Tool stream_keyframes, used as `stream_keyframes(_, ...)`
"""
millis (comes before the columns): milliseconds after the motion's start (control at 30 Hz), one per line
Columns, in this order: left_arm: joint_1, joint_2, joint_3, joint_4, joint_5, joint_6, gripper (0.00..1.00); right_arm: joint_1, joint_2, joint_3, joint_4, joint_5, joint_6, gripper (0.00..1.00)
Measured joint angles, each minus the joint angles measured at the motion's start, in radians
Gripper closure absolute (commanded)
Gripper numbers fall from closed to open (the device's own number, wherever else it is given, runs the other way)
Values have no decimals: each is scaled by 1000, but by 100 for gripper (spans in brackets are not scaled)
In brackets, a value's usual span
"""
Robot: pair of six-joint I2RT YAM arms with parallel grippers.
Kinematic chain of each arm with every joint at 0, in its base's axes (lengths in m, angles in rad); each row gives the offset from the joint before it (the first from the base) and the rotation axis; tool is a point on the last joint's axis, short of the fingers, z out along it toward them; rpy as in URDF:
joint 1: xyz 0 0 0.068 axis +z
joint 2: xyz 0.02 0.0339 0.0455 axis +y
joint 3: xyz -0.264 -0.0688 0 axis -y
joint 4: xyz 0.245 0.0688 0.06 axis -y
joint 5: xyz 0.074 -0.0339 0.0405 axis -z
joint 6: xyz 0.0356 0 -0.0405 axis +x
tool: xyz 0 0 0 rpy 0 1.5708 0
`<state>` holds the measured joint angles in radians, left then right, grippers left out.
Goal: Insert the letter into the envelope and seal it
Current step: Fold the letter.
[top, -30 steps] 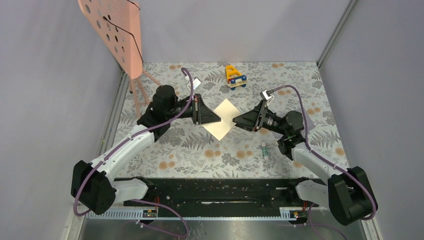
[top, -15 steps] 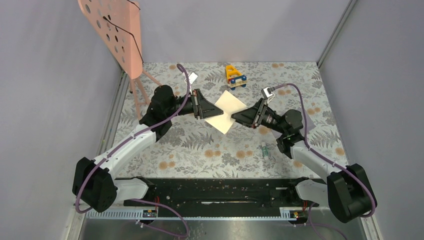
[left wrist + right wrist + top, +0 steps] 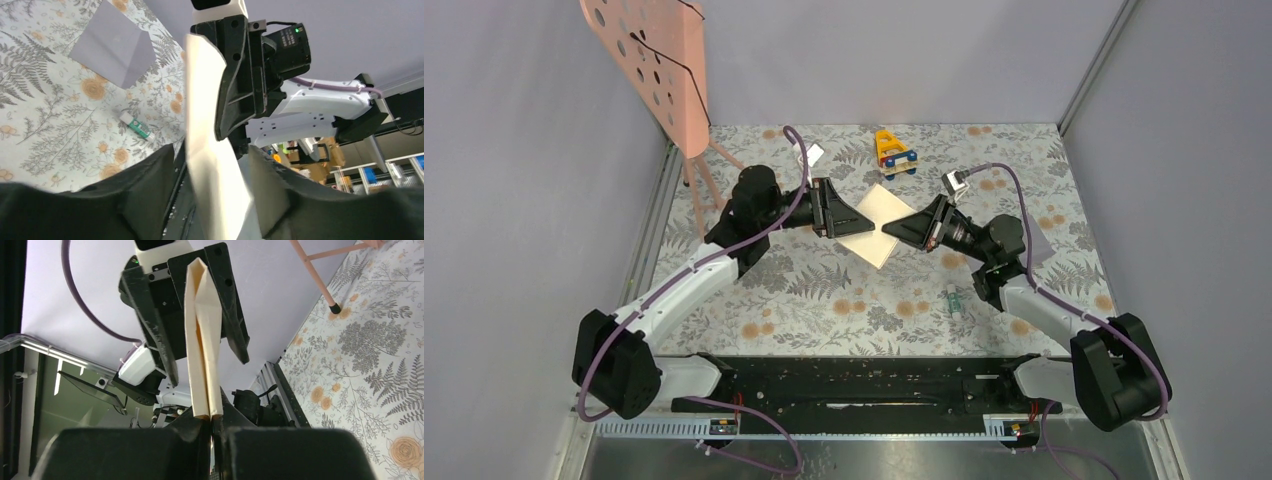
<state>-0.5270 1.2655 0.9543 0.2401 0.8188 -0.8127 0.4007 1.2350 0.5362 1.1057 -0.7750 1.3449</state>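
The letter (image 3: 871,228), a cream folded sheet, hangs on edge in the air between the two arms above the floral table. My right gripper (image 3: 212,427) is shut on its right edge, and the folded sheet (image 3: 202,340) reaches sideways from the pinch toward the left gripper. My left gripper (image 3: 212,167) is open: its fingers (image 3: 145,190) stand apart on either side of the sheet (image 3: 210,150) without pressing it. The grey-lilac envelope (image 3: 112,45) (image 3: 1041,243) lies flat on the table to the right, partly under the right arm.
A green-and-white glue stick (image 3: 953,300) lies on the table near the right arm. A yellow toy car (image 3: 894,152) stands at the back. A pink perforated stand (image 3: 659,60) leans at the back left. Grey walls close in three sides.
My right gripper has closed on the letter's edge. My left gripper, shut on the sheet before, has opened. The sheet has shifted slightly up and back between the arms.
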Motion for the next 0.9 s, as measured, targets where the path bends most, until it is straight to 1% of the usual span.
stream_keyframes(67,0,0,21,-44,3,20,9,0,-8,0,-31,0,-13,100)
stream_keyframes(100,0,0,33,-67,4,29,6,0,-14,0,-47,-1,-22,100)
stream_keyframes(133,0,0,43,-84,5,39,4,0,-19,0,-60,-3,-30,100)
stream_keyframes(167,0,0,51,-99,7,50,4,1,-25,0,-73,-6,-39,100)
stream_keyframes(233,3,-1,61,-121,13,68,7,1,-27,6,-94,-22,-52,100)
stream_keyframes(267,5,-1,61,-128,18,76,11,1,-27,9,-104,-31,-58,100)
stream_keyframes(300,7,-1,61,-135,22,80,18,1,-27,11,-109,-35,-62,100)
stream_keyframes(367,11,0,61,-149,35,88,32,1,-27,18,-121,-51,-69,100)
stream_keyframes(433,14,0,61,-158,50,97,43,1,-28,24,-129,-64,-76,100)
stream_keyframes(500,14,0,61,-161,60,97,58,1,-28,31,-137,-80,-83,100)
stream_keyframes(533,15,0,61,-160,66,97,68,1,-28,35,-140,-83,-87,100)
stream_keyframes(600,15,4,61,-153,82,87,97,1,-31,45,-155,-92,-98,100)
stream_keyframes(633,15,8,61,-145,93,78,100,1,-34,51,-166,-101,-106,100)
stream_keyframes(667,15,12,61,-135,103,67,100,1,-37,56,-180,-104,-115,91)
stream_keyframes(733,17,20,61,-109,128,50,100,0,-46,71,-219,-109,-137,66)
stream_keyframes(767,19,20,61,-105,132,45,100,0,-50,83,-250,-110,-151,57)
stream_keyframes(800,23,20,61,-101,136,41,100,1,-52,96,-277,-110,-167,54)
stream_keyframes(833,29,19,61,-97,139,37,100,0,-53,110,-304,-110,-184,54)
stream_keyframes(900,39,17,61,-92,140,34,100,0,-54,130,-330,-109,-197,57)
